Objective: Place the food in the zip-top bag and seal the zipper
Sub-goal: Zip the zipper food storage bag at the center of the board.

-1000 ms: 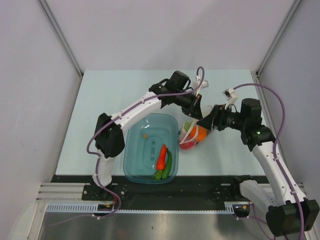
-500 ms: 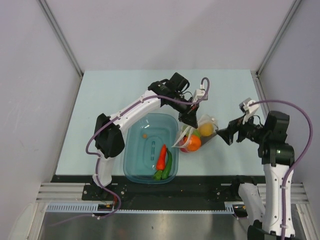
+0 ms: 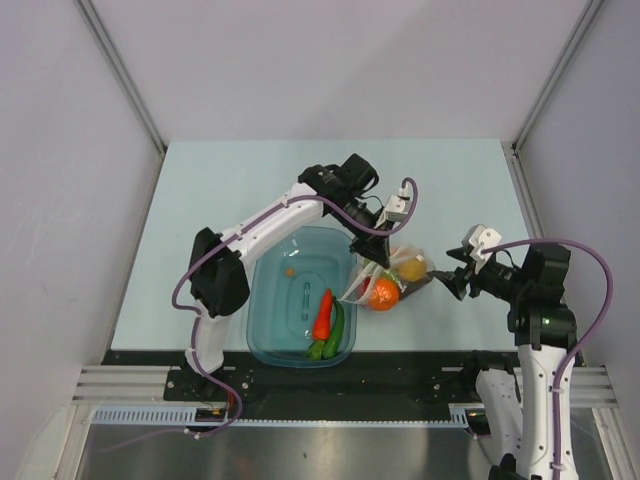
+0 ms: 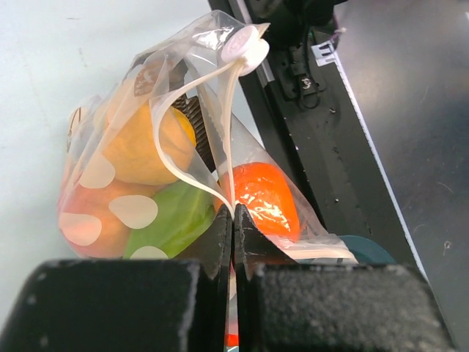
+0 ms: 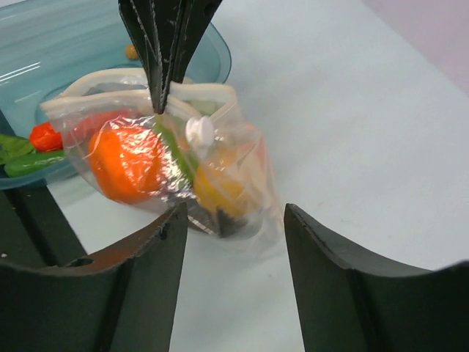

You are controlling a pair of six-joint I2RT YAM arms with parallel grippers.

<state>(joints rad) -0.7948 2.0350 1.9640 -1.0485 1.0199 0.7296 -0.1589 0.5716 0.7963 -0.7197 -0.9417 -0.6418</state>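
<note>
- Your left gripper [image 4: 232, 220] has its fingers pinched tight on the zipper [image 4: 226, 121], hanging the zip-top bag [image 3: 392, 282] just beside the teal tub [image 3: 270, 300].
- Your right gripper [image 3: 452, 280] stands wide, holding nothing, near the bag but apart from it.
- Bagged: the orange [image 5: 124, 161], a yellow fruit [image 5: 212, 187], something green.
- Left to do: the red pepper [image 3: 323, 313] and green pepper [image 3: 337, 328] lie in the tub, and the mouth looks unsealed.
- Pale blue-green tabletop [image 3: 240, 190], plain white walls [image 3: 330, 70].
</note>
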